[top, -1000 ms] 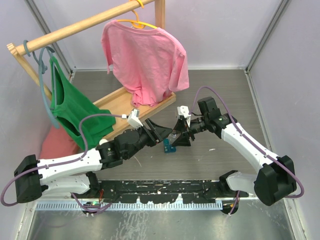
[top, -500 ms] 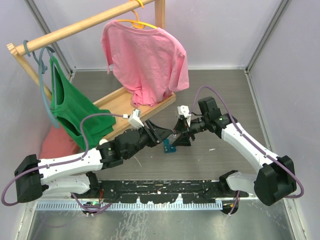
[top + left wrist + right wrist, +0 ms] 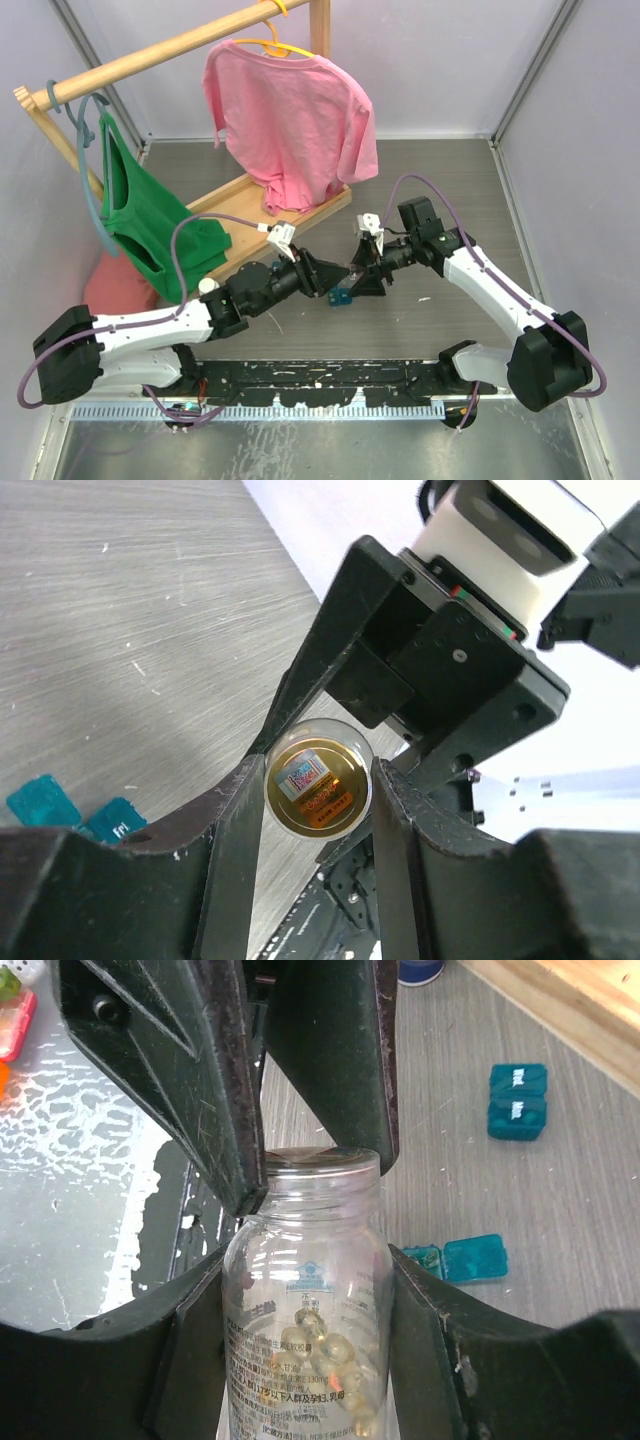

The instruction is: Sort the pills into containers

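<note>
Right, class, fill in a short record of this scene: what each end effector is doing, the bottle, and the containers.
Right end effector: shut on pill bottle
Left end effector: closed on the bottle's top
Contents: yellow capsules
Containers: two teal boxes on table, untouched
Backdrop: pink shirt, green top on wooden rack

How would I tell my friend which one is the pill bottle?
Look at the middle of the table. There the right claw pinches the bottle, and the left claw grips its top. It is see-through with yellow pills inside, unlike the small teal boxes nearby.
</note>
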Controlling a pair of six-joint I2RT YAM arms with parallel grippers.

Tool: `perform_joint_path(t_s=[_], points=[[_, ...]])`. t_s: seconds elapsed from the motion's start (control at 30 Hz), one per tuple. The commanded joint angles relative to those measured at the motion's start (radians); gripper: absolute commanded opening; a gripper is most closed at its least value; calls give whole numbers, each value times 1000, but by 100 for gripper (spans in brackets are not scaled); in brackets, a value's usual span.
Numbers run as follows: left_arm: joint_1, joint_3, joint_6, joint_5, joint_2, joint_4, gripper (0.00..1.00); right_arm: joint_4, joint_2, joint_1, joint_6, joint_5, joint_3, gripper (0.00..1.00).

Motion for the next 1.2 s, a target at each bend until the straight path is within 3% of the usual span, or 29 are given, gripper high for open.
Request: perform_joint_path(t_s=[0.0, 0.13, 0.33, 0.5, 0.7, 1.0, 1.17], points=[[1, -98, 224, 356, 52, 275, 33, 85, -21, -3, 12, -72, 14, 1], [6, -84, 401, 526, 85, 242, 36, 86, -23, -3, 6, -87, 9, 1], [7, -43, 615, 555, 66, 86, 37, 81, -26, -5, -4, -85, 8, 1], [18, -73, 755, 544, 12, 81, 52, 72, -25, -6, -16, -91, 11, 1], [64, -52, 760, 580, 17, 95, 61, 60, -27, -5, -36, -92, 11, 1], [70, -121, 700, 504, -70, 132, 92, 52, -29, -4, -48, -83, 11, 1], [71, -149, 666, 475, -160, 65, 94, 51, -29, -5, -49, -83, 11, 1]])
